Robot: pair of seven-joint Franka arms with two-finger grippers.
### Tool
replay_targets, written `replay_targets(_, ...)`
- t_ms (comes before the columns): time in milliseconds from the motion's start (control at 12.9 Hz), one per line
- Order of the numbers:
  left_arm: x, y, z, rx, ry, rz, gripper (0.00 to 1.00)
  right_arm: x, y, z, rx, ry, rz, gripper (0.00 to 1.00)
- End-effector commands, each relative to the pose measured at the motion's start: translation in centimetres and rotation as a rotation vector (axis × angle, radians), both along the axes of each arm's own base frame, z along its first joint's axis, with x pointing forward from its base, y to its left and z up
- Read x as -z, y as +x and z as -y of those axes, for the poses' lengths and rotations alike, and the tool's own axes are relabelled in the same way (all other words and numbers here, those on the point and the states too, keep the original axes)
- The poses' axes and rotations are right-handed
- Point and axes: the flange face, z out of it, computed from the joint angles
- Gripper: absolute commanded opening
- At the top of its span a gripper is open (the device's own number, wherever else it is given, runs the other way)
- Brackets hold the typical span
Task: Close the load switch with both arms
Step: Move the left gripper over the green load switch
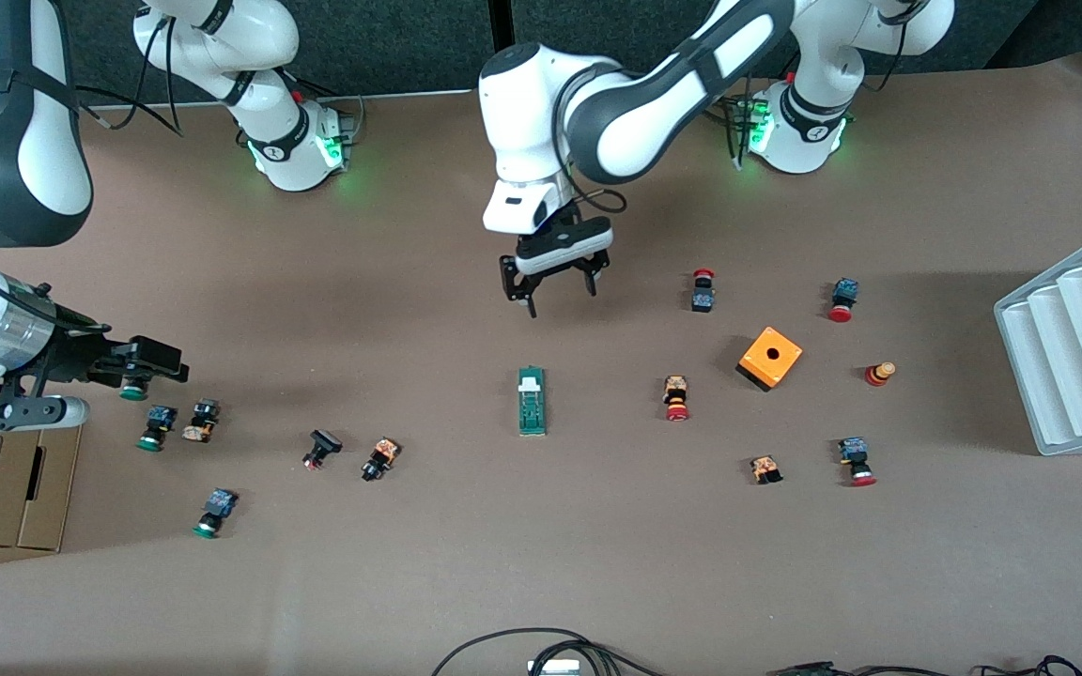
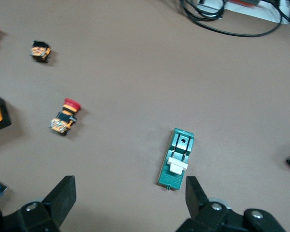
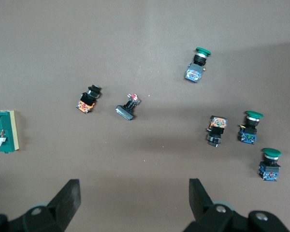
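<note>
The load switch (image 1: pixel 532 401) is a narrow green block lying flat mid-table, its white piece at the end toward the robots' bases. It also shows in the left wrist view (image 2: pixel 176 158) and at the edge of the right wrist view (image 3: pixel 4 131). My left gripper (image 1: pixel 560 299) hangs open and empty over bare table just on the bases' side of the switch; its fingers (image 2: pixel 195 193) are still high above the table. My right gripper (image 3: pixel 131 195) hangs open and empty high over the right arm's end of the table (image 1: pixel 20 411), apart from the switch.
Several green-capped push buttons (image 1: pixel 154 427) and black ones (image 1: pixel 320 448) lie toward the right arm's end. Red-capped buttons (image 1: pixel 675 397) and an orange box (image 1: pixel 769 357) lie toward the left arm's end, next to a white ribbed tray (image 1: pixel 1076 347). A cardboard box (image 1: pixel 6 488) sits under the right arm.
</note>
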Motion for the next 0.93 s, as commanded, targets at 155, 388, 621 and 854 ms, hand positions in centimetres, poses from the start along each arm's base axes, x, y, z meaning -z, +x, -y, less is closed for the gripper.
replay_targets(155,6.0,-0.2,1.3,0.176,-0.021,0.072,1.00,0.1,0.4,0.2,-0.007,-0.014,0.002,1.00)
replay_targets(388,9.5,-0.9,1.7,0.119,-0.056,0.181,1.00,0.6,0.6,-0.1,-0.013,-0.013,-0.004,1.00)
replay_targets(621,15.0,-3.4,2.5,0.057,-0.101,0.348,1.00,1.6,1.1,-2.1,-0.043,-0.012,-0.001,1.00)
replay_targets(854,19.2,-4.1,2.9,0.087,-0.040,0.446,1.00,2.7,1.7,-7.3,-0.142,-0.068,0.033,1.00)
